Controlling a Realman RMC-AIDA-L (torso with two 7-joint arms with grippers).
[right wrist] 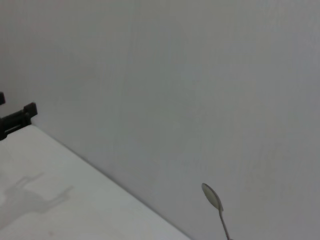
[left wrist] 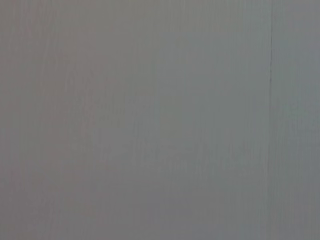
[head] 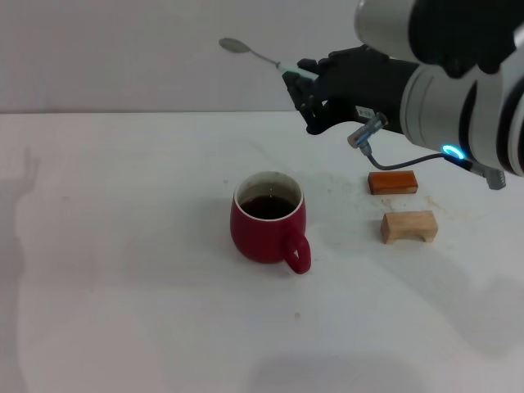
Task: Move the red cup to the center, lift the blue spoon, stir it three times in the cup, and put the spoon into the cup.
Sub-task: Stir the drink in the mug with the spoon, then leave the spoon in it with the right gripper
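Head view: the right arm reaches in from the upper right, its white forearm thick in the corner and its black right gripper (head: 309, 88) held high above the far part of the table (head: 123, 270). The fingers are pinched together on the pale handle of the blue spoon (head: 255, 55), which sticks out from them up and toward the robot's left, nearly level, with the grey metal bowl at the far tip against the pale wall. The spoon is clear of everything, well above the tabletop.

The red cup (head: 267, 226) stands upright on the white table, about mid-table, below the gripper and nearer the robot. Its loop handle points toward the robot and a little to its right, and dark liquid shows inside the white inner wall. The spoon's bowl hangs well apart from the cup's rim, higher and farther back.

On the robot's right of the cup lie a small orange-red block (head: 392, 182) and, just nearer, a light wooden block (head: 408, 227); the two are close but not touching.

The right wrist view catches the spoon's bowl and neck against the wall, with the table edge below. The left gripper shows only at the left edge of that view; its wrist camera sees only a flat grey surface.
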